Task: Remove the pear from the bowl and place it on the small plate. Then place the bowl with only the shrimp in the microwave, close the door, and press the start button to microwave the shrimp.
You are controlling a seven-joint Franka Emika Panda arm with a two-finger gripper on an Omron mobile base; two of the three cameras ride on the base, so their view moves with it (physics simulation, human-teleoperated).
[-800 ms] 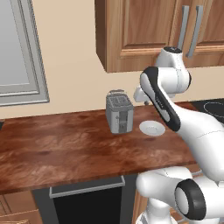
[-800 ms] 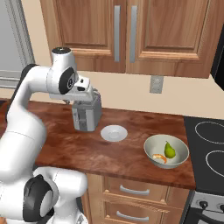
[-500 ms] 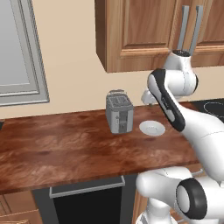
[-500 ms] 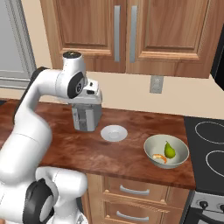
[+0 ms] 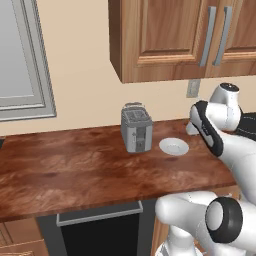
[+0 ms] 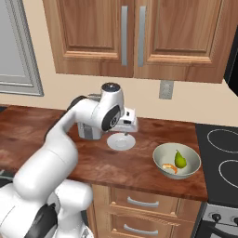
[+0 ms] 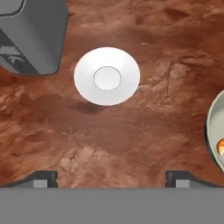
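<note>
**Jaws spread wide and empty above the counter, over the small plate**

Spread wide and gripping nothing, the gripper (image 7: 112, 177) shows its two dark fingertips (image 7: 41, 177) far apart at the bottom of the hand view, with bare wood between them. It looks straight down from above.

Largest in sight is the wooden counter (image 6: 97, 162), running under the wall cabinets (image 6: 135, 37) to the cooktop (image 6: 221, 160) at its right end. Over it the white arm (image 6: 69, 139) rises from the base, folds at the elbow and reaches forward; its hand (image 6: 124, 122) hangs above the plate, in the air, touching nothing.

A grey toaster (image 5: 136, 129) stands upright near the back wall, just to the left of the small plate (image 7: 107, 76). That plate lies flat and bare on the counter, apart from the toaster and from the bowl.

The bowl (image 6: 160, 155) sits upright near the counter's right end, beside the cooktop and well apart from the plate. Inside it are two things: the pear (image 6: 180, 159), standing with its narrow end up and its long axis near vertical, and the shrimp (image 6: 169, 167), curled low against the bowl's floor just to the pear's left. In the hand view the bowl's rim (image 7: 210, 127) cuts in at the right edge with a bit of orange shrimp (image 7: 220, 146) showing.
</note>
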